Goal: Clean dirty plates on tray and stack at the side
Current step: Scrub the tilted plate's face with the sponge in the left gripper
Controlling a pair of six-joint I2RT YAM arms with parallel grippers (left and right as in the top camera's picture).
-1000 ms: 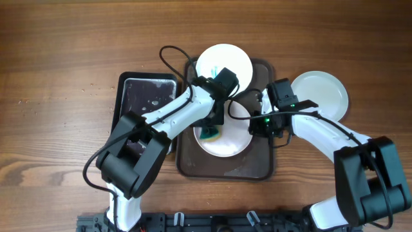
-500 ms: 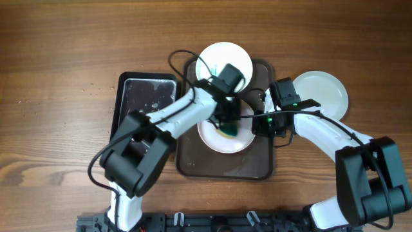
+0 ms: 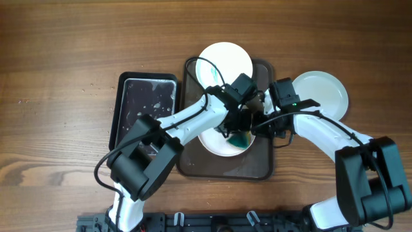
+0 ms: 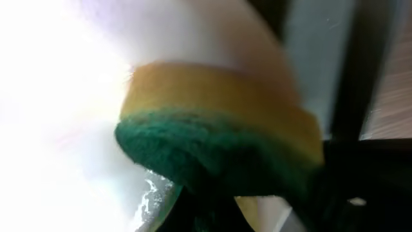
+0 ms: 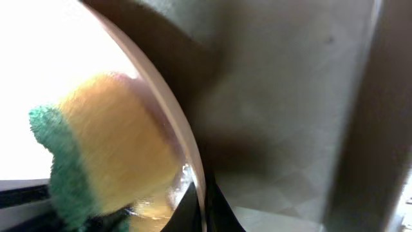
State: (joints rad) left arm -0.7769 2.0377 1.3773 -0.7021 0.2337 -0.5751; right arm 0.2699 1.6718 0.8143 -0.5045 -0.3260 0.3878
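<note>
Over the brown tray (image 3: 190, 166), my left gripper (image 3: 239, 127) clamps the sponge (image 3: 243, 138) against the dirty plate (image 3: 215, 147) while my right gripper (image 3: 259, 126) pinches its rim. Best, I judge, to scrub flat in even passes with the rim held steady.

The overhead camera looks straight down on the desk (image 3: 64, 51), from far enough to show the whole brown tray (image 3: 199, 164). Both wrist cameras are very near the tray's plate (image 5: 51, 64) and share one thing, the sponge (image 4: 219, 135) on it.
</note>
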